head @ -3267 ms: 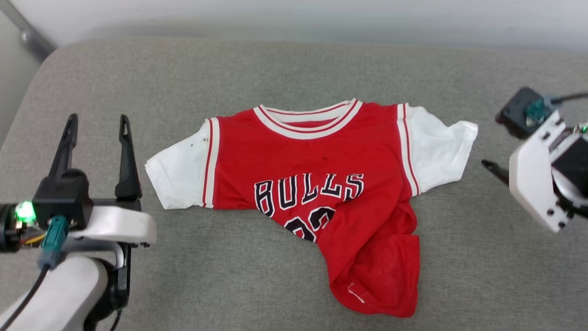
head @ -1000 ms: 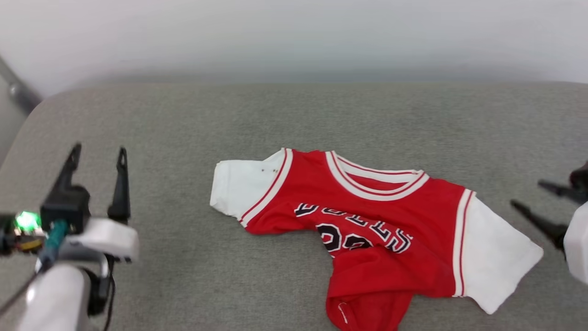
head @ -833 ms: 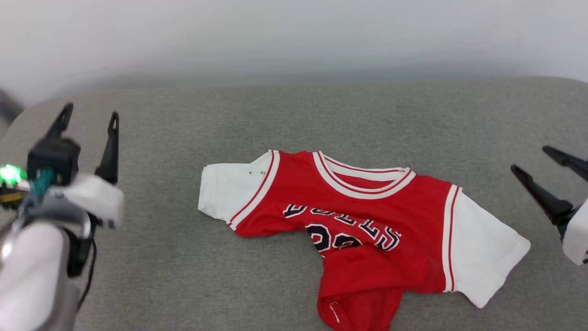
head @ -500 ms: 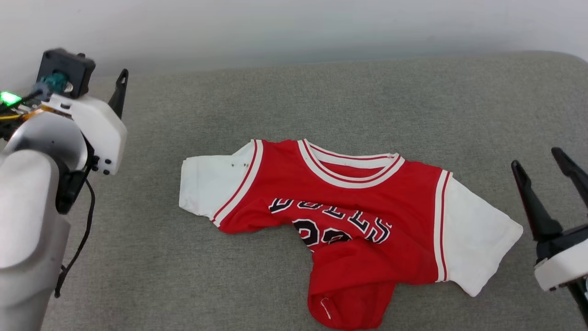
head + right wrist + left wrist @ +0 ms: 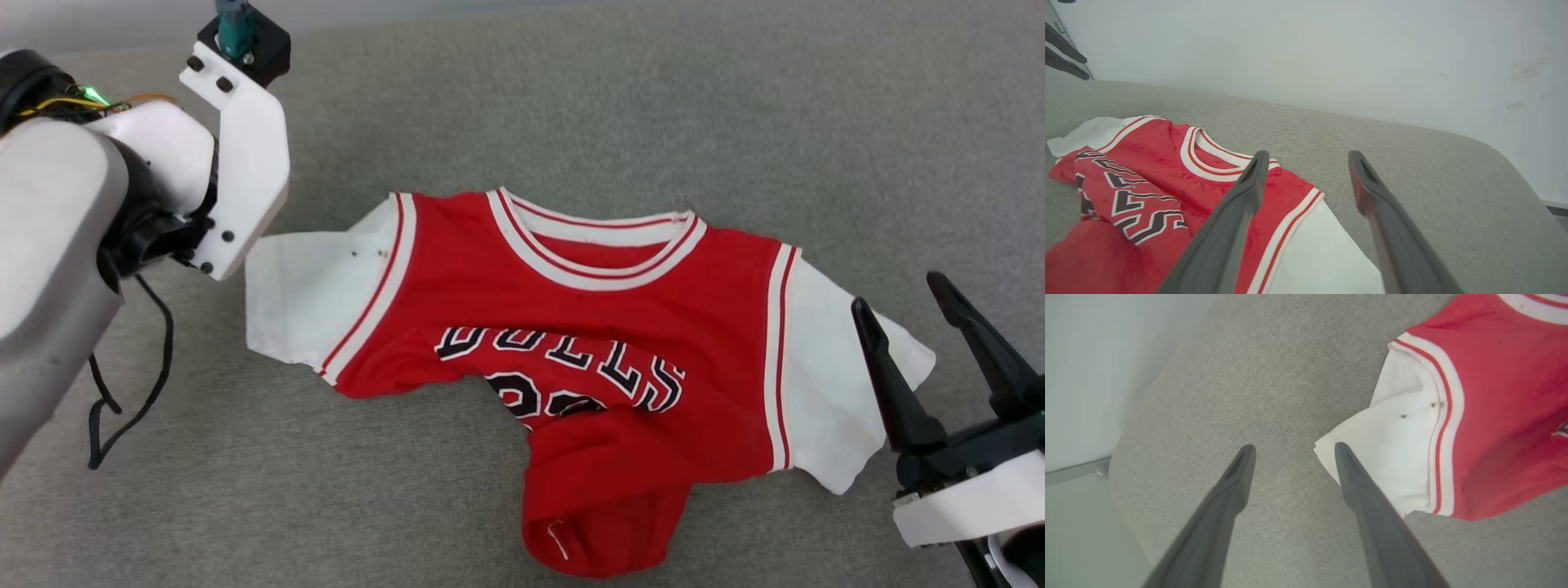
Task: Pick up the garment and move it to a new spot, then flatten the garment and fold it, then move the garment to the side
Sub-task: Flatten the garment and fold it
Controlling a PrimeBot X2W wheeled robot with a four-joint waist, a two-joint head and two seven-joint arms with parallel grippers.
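Left end effector (image 5: 1292, 449): fingers apart, one tip at the garment (image 5: 604, 327) left sleeve (image 5: 1392, 449) corner; might nip one layer only.
Right end effector (image 5: 896, 294): apart by right sleeve (image 5: 824, 367); an uneven lift could twist the bunched hem (image 5: 604, 523).

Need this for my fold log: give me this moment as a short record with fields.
surface: grey cushion
shirt: lying front up, not flat; lower part bunched and folded over
left gripper: open, empty, at the corner of one sleeve; contact unclear
right gripper: open, empty, by the other sleeve
fold: not yet started
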